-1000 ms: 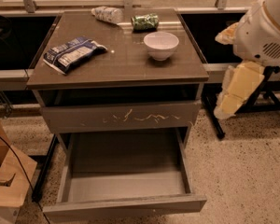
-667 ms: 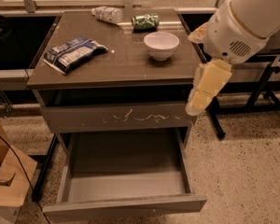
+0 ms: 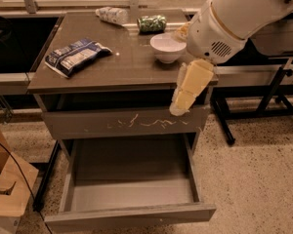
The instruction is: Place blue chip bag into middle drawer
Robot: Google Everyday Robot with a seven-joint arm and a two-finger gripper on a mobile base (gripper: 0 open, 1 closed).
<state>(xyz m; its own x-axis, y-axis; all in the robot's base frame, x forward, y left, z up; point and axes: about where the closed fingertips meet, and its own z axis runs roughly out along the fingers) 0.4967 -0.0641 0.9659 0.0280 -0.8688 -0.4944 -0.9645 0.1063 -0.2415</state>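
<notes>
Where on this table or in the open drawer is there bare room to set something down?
Bare tabletop lies between the blue chip bag and the white bowl, to the front edge. The middle drawer floor is bare. Crowded: the back right, with pale pack, green packet and bowl; the pincer hangs at the front right corner.

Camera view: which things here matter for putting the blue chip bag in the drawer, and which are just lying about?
Needed: blue chip bag, left on the table; open middle drawer; gripper, hanging at the table's front right edge.
Lying about: white bowl, green packet, pale pack, cardboard box.
</notes>
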